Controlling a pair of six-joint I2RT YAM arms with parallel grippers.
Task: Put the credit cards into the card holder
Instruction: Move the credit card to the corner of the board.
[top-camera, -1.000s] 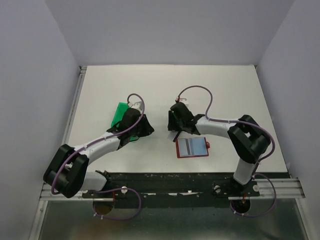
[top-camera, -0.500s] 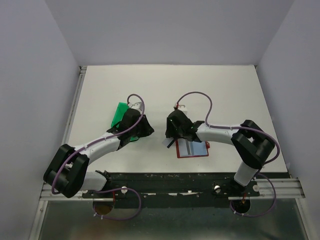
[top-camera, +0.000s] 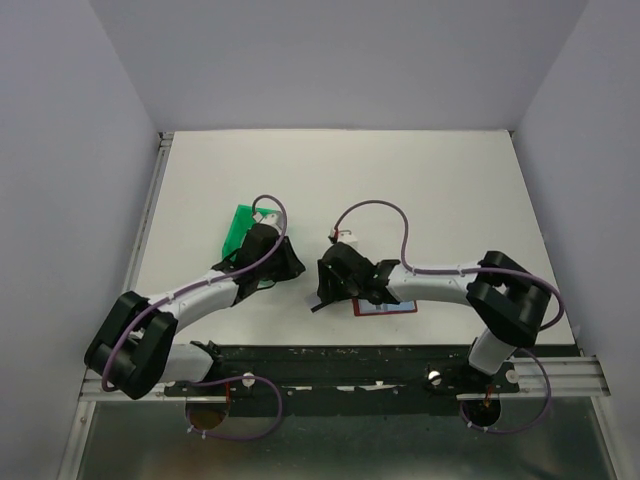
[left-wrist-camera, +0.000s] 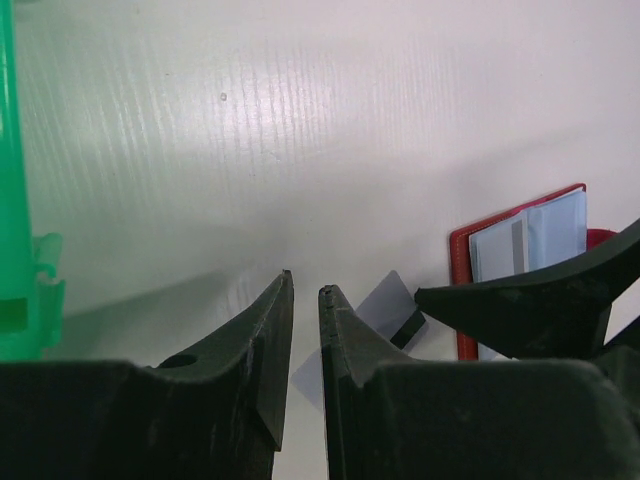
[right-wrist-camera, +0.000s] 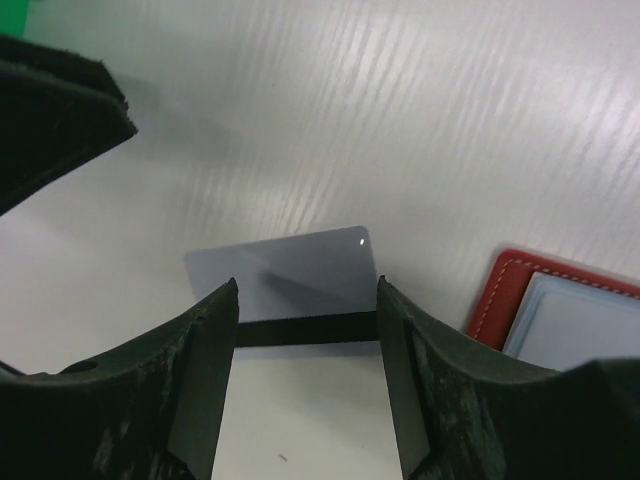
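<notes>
A silvery grey credit card (right-wrist-camera: 290, 265) with a dark stripe lies flat on the white table, just left of the open dark red card holder (right-wrist-camera: 505, 290). My right gripper (right-wrist-camera: 305, 285) is open, its fingers down at the card, sliding it along the table. In the top view the right gripper (top-camera: 325, 290) covers the back part of the holder (top-camera: 390, 306). My left gripper (left-wrist-camera: 303, 280) is shut and empty, hovering left of the card (left-wrist-camera: 385, 300). The holder (left-wrist-camera: 460, 260) shows pale blue pockets and a grey card (left-wrist-camera: 495, 250) inside.
A green plastic tray (top-camera: 238, 228) stands behind my left gripper (top-camera: 283, 265); its edge shows at the left of the left wrist view (left-wrist-camera: 10, 200). The two grippers are close together. The black rail runs along the table's near edge.
My right gripper has moved left and nearer, sliding the loose card along with it. My left arm has shifted only slightly.
</notes>
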